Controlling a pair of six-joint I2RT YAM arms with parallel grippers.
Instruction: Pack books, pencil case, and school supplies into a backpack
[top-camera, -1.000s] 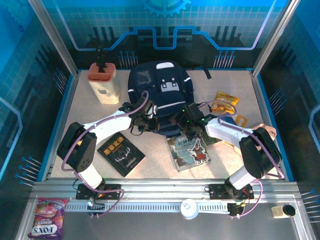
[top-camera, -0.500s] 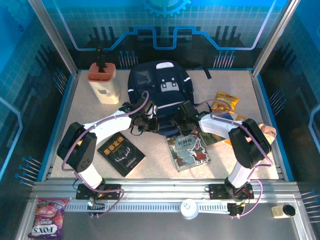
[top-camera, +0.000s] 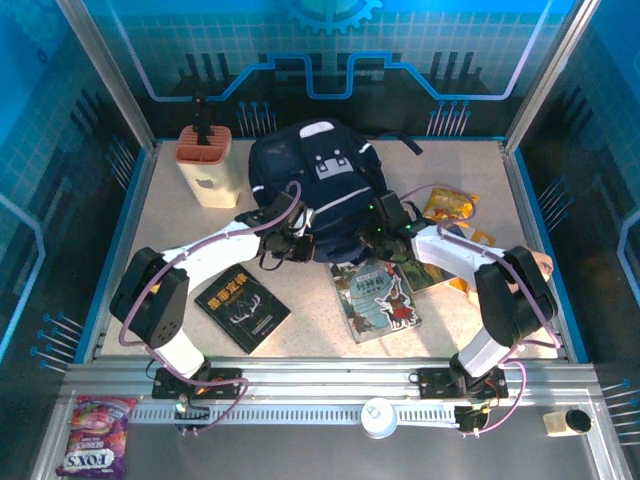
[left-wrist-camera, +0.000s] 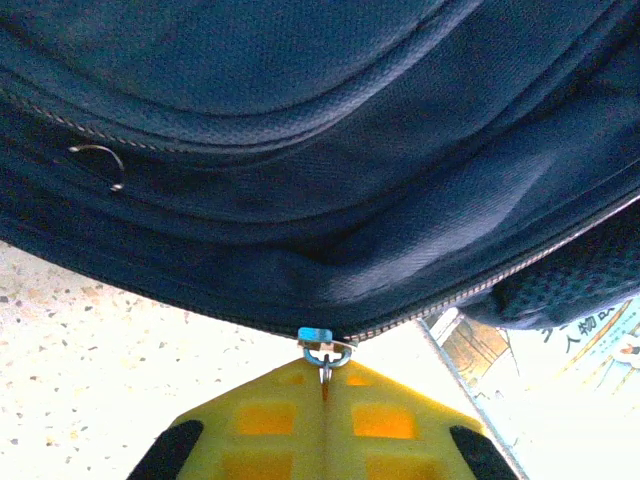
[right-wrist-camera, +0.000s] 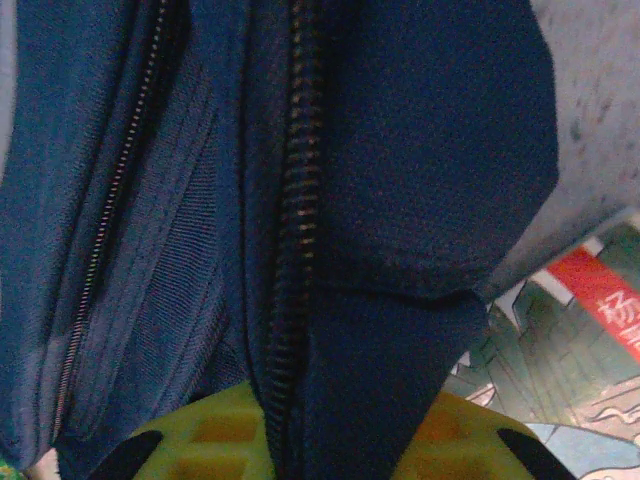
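A: How many books lie on the bench (top-camera: 310, 325)?

B: Three. The black book with gold characters (top-camera: 242, 308) is toward the near-left. The teal-grey book with a red figure (top-camera: 378, 300) is by the middle of the near edge. The blue-green book (top-camera: 430, 277) is just to its right and mostly hidden under the right arm.

A: And the other things?

B: One navy backpack (top-camera: 315, 180) sits at the far middle of the bench, its lower end reaching toward the centre. One beige holder with a terracotta top (top-camera: 208, 168) stands upright near the far-left corner. One yellow-orange snack packet (top-camera: 447, 205) lies right of the backpack, toward the right edge. One purple packet (top-camera: 95, 448) lies off the bench, on the grey ledge at the near left.

A: How many grippers, and where?

B: Two, both at the backpack's near end. The left gripper (top-camera: 290, 247) is on its left side. In the left wrist view its yellow fingers (left-wrist-camera: 270, 420) are pressed together, with the metal zip pull (left-wrist-camera: 323, 352) pinched at their tips. The zip line runs up and to the right from there.

A: And the other one?

B: The right gripper (top-camera: 385, 232) meets the backpack's right side. In the right wrist view its fingers (right-wrist-camera: 210, 435) are clamped on a fold of the navy fabric beside a line of zip teeth (right-wrist-camera: 290, 220). The fabric fills the space between the fingers, and a printed book cover shows just past the fold on the right.
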